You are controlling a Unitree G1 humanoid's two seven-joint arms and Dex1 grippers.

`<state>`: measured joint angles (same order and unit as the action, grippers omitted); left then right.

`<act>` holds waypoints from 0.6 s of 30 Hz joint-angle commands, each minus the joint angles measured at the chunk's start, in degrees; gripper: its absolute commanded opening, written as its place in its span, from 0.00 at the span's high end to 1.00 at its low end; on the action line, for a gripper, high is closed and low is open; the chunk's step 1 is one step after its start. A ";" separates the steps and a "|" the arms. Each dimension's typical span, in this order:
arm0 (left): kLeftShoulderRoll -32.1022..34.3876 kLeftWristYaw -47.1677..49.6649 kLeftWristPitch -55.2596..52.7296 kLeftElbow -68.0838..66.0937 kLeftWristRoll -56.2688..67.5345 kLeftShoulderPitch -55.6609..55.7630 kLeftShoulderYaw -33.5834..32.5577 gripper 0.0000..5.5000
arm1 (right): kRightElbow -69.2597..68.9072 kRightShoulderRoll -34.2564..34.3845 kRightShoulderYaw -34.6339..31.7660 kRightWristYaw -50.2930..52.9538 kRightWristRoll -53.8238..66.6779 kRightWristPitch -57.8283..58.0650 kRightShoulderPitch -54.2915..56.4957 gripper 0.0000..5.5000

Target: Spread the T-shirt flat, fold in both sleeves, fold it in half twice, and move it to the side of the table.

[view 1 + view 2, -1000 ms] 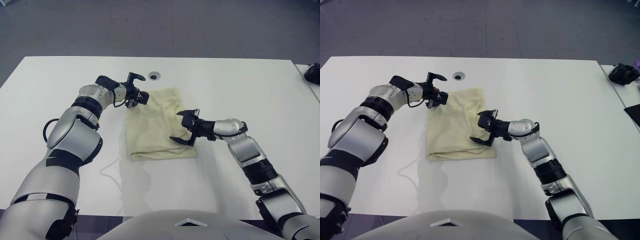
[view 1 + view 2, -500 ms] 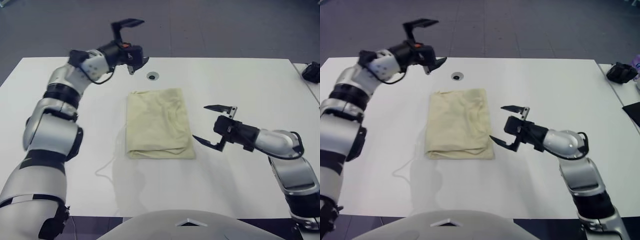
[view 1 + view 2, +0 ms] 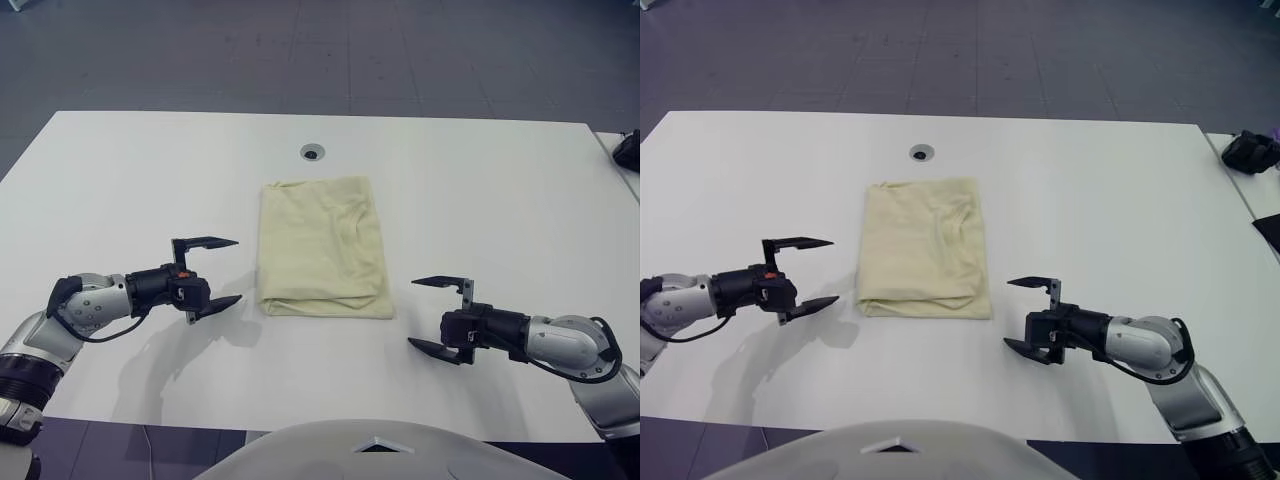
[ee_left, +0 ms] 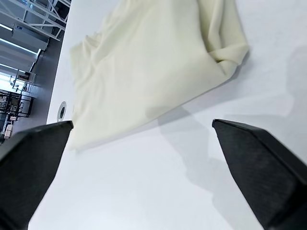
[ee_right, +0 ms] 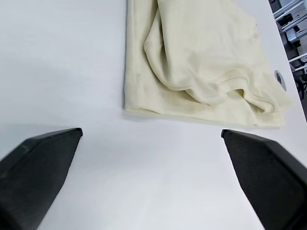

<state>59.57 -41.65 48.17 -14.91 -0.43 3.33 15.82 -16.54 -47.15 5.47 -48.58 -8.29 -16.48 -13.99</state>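
I am holding my left claw (image 3: 222, 270) released, its two fingers spread wide with nothing between them, hovering low over the white table (image 3: 500, 180) to my left of the cloth. My right claw (image 3: 425, 312) is hanging just as open and empty on the other side, nearer to me than the cloth's closest edge. Between the two, and apart from both, the pale yellow T-shirt (image 3: 322, 245) is lying around the middle of the table as a compact folded rectangle, its thick doubled edge facing me and its far end pointing toward the small round port (image 3: 313, 152) in the tabletop. Judging by that shape, the folding is looking finished and I am facing the move to the side. The danger is sitting in the layers: along the edge seen from my right wrist, a rolled lip of fabric is bulging loose over the sheet beneath. If I am pinching only that top lip, the stack is likely to peel open as I lift. If I am dragging instead of lifting, the bottom layer may be catching on the table and shearing the folds apart. Closing one claw sooner or higher than the other could be twisting the bundle out of square.
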 commanded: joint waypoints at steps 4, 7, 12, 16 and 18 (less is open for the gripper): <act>-2.32 -3.88 -1.41 -0.95 -2.33 -1.01 0.98 0.02 | 8.46 2.55 8.43 3.58 -8.89 -6.46 4.79 0.02; -2.65 -5.30 -1.00 -1.99 -3.69 -2.55 1.71 0.02 | 12.50 4.55 12.00 5.66 -12.39 -7.96 7.86 0.02; -3.79 -6.07 -1.42 -2.59 -4.23 -2.25 2.36 0.02 | 16.73 6.19 14.38 10.09 -16.19 -8.23 10.50 0.02; -5.74 -6.52 -2.40 -2.53 -4.47 -1.33 3.30 0.02 | 19.17 7.29 15.76 12.98 -17.31 -8.83 12.09 0.02; -6.71 -6.93 -2.42 -2.62 -4.66 -0.69 3.81 0.02 | 19.99 7.21 16.55 13.64 -17.40 -9.82 12.60 0.02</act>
<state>54.36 -45.93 46.98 -16.57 -2.01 3.36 17.18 -1.37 -39.40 18.85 -33.26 -20.40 -27.80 0.72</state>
